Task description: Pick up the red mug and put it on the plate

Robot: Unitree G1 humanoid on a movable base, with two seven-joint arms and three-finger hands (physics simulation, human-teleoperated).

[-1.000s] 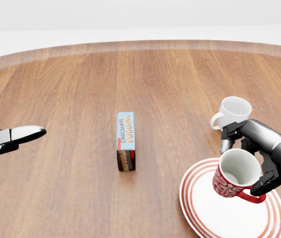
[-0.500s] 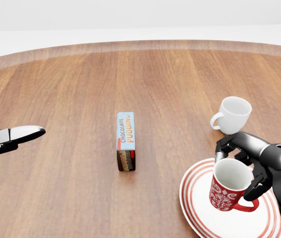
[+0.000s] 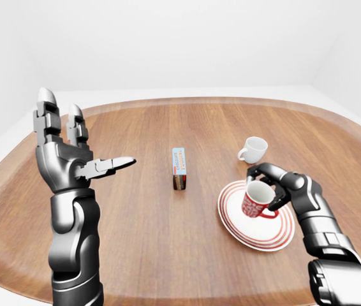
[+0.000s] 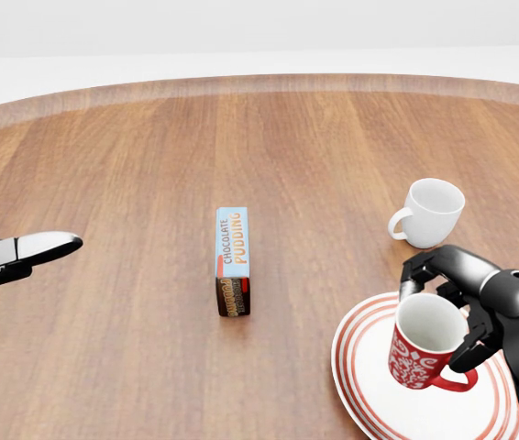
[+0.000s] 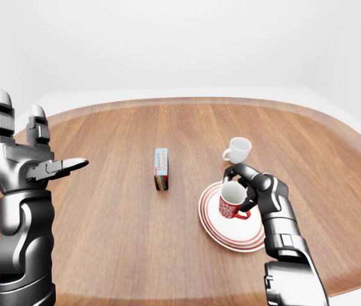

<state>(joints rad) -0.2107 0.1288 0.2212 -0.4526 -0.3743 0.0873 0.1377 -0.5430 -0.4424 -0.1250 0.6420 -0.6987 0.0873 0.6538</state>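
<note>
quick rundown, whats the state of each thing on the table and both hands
red mug: upright over the plate, gripped
plate: flat on table
white cup: upright, apart from plate
pudding box: lying on a narrow side
right hand: closed round the mug
left hand: open, raised, empty

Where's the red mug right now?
In the head view the red mug is at lower right, over the striped plate, gripped by the right hand; the white cup stands just above it.
</note>
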